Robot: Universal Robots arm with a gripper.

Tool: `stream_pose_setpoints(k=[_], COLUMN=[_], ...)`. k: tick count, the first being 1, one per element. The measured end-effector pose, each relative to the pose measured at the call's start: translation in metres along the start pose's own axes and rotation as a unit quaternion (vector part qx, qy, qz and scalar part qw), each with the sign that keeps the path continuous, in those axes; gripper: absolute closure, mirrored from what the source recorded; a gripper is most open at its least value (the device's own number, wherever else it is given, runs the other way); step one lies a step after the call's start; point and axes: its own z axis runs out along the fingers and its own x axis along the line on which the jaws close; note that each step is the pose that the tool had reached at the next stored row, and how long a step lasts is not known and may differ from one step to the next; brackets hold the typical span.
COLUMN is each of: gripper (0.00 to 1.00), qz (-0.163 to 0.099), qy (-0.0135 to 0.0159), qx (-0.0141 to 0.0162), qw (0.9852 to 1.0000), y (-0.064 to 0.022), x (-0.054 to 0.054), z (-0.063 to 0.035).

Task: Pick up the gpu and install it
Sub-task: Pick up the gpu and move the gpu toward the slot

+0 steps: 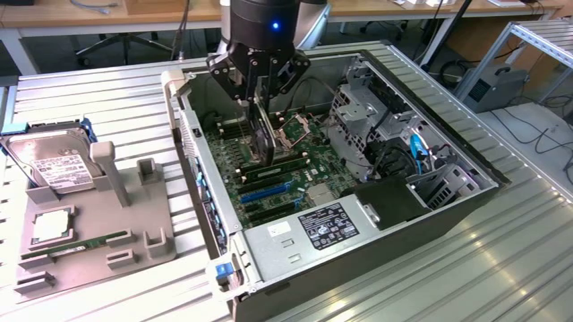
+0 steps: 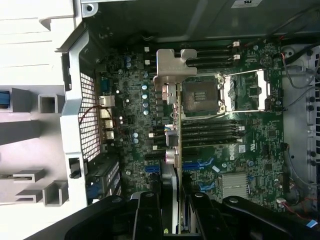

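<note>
The gpu (image 1: 262,137) hangs on edge inside the open computer case (image 1: 192,144), just above the green motherboard (image 1: 309,157). My gripper (image 1: 262,94) is shut on its upper edge. In the wrist view the gpu (image 2: 173,145) is seen edge-on, with its silvery metal bracket (image 2: 172,65) at the far end. There the gripper (image 2: 173,200) has a black finger on each side of the card. The card hangs over the board beside the CPU socket (image 2: 202,95), crosswise to the blue slots (image 2: 197,165). Whether its lower edge touches a slot cannot be made out.
A grey fixture (image 1: 125,194) on the exterior view's left carries a hard drive (image 1: 54,164), a chip (image 1: 51,225) and a green memory stick (image 1: 76,245). Inside the case, a metal drive cage (image 1: 367,114), cables (image 1: 417,151) and a labelled power supply (image 1: 327,225) crowd the board.
</note>
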Motion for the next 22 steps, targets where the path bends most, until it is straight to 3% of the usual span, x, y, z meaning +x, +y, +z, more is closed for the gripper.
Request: stream_pose_setpoints(k=[22], gripper=[0.73], qz=[0.0], qy=[0.0], qx=[0.0001], qw=[1.0], y=[0.0004], x=[-0.0058], z=[0.0066])
